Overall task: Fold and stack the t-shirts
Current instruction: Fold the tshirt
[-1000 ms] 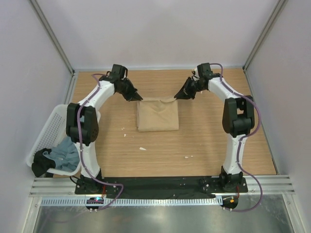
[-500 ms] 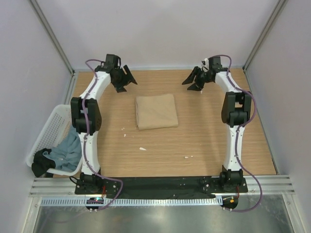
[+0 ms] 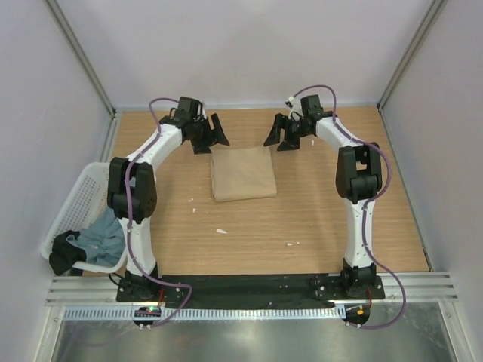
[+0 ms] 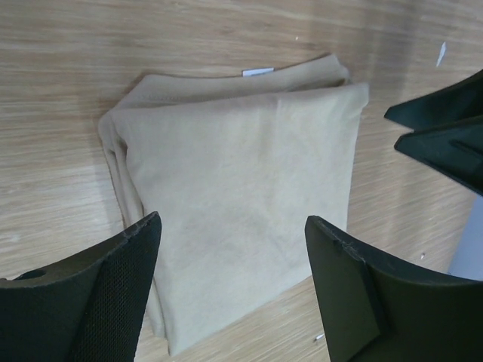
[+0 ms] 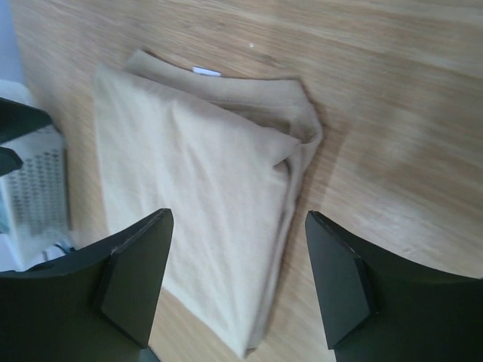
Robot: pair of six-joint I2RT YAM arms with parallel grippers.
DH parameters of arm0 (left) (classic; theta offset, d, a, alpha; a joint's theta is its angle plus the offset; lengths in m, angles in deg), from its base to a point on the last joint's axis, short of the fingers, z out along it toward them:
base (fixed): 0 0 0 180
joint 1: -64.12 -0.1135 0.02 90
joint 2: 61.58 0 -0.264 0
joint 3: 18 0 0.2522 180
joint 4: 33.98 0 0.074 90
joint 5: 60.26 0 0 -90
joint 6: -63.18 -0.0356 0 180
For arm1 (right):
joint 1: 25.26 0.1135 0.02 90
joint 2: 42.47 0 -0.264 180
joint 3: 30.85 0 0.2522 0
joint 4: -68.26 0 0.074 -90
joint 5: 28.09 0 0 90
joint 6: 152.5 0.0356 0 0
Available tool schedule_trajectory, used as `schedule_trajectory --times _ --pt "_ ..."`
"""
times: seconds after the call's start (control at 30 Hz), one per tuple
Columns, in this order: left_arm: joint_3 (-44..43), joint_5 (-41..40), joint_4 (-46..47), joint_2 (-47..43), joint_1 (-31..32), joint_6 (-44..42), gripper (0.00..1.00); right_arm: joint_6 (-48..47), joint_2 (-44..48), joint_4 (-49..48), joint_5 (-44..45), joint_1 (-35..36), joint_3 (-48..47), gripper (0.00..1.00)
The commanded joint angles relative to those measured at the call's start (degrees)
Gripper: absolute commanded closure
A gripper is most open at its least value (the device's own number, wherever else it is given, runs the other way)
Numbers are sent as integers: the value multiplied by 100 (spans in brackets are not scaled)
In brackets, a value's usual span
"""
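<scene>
From above, you have two t-shirts and two arms. The tan t-shirt (image 3: 242, 173) lies folded into a flat, soft, nearly square pad on the wooden counter (image 3: 317, 219), midway between the left and right edges and nearer the far edge. It is too square to show a clear long axis from here. The grey-blue t-shirt (image 3: 102, 237) sits crumpled in the one white mesh basket (image 3: 75, 197) at the counter's left edge, beside a dark cloth (image 3: 62, 256). Two small white scraps (image 3: 221, 231) lie on the wood near the middle. Your left gripper (image 3: 210, 136) hangs by the pad's far-left corner and your right gripper (image 3: 281, 138) by its far-right corner. Both have their fingers spread and hold nothing.

In the left wrist view, the left gripper (image 4: 232, 222) is spread wide above the tan t-shirt (image 4: 241, 173). The cloth is matte and smooth, with stacked layers showing along one side. A white label (image 4: 258, 72) marks the collar end, which points at the far edge.

In the right wrist view, the right gripper (image 5: 238, 217) is likewise spread over the tan t-shirt (image 5: 189, 181). The folded edge curls at the corner, and the basket (image 5: 34, 181) shows beyond.
</scene>
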Motion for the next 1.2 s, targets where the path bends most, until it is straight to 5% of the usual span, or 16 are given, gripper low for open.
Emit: schedule_trajectory --times 0.0,0.3,0.47,0.7,0.9,1.03,1.07,1.1,1.17 --pt "118 -75 318 -240 -37 -251 23 -1126 -308 352 288 -18 -535 22" --pt "1488 65 274 -1574 -37 188 23 -1743 -1134 275 -212 141 -1151 18" --pt "2341 232 503 -2253 -37 382 23 -1646 -1346 177 -546 167 -1274 26" --pt "2413 426 327 -2736 -46 426 23 -1523 -1574 291 -889 228 -1406 44" --pt "2369 672 371 -2860 -63 584 23 -1541 -1707 547 -1118 334 -1556 47" --pt "2430 786 415 -2921 -98 698 23 -1383 -1689 450 -1214 404 -1424 63" --pt "2465 821 415 -2947 -99 725 23 -1321 -1680 372 -1101 413 -1380 71" --pt "2491 830 415 -3000 -107 734 23 -1251 -1663 354 -1048 413 -1389 93" --pt "2579 856 450 -3105 -116 743 23 -1110 -1567 388 -829 422 -1389 98"
